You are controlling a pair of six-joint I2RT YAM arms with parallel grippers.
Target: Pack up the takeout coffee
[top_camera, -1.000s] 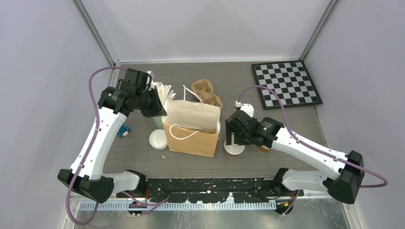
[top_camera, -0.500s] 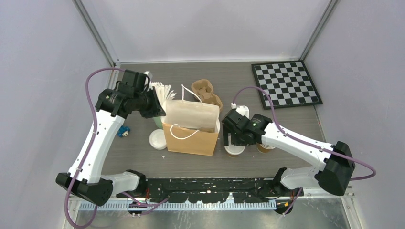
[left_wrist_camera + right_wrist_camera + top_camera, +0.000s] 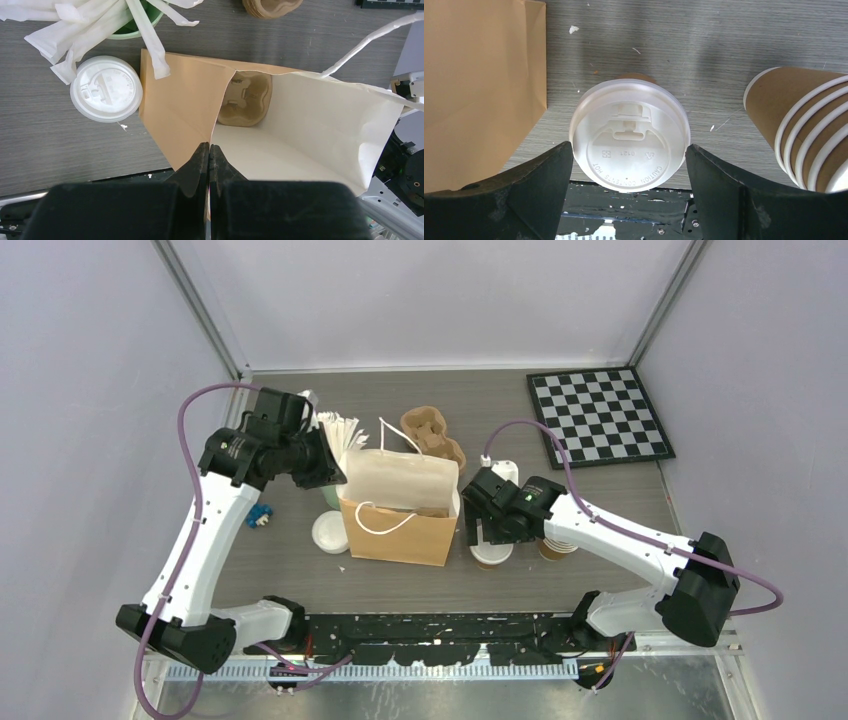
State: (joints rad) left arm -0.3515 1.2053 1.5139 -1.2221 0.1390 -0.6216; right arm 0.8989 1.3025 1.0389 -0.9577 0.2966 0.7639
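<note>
Near the front of the surface [image 3: 674, 40], the takeout coffee [image 3: 490, 556] stands upright, lid on, directly between the spread fingers of the right tool [image 3: 629, 152], apparently not yet gripped. Just left stands the open paper bag [image 3: 320, 115]. Farther back, the left tool [image 3: 209, 155], pressed together, pinches its rim.

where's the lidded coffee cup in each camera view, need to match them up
top external: lidded coffee cup just right of the brown paper bag.
left wrist: not in it; the white lid there lies on the bag's other side.
right wrist: the cup fills the centre, lid facing the camera.
shared landmark: the paper bag, middle of the left wrist view, left edge of the right wrist view.
</note>
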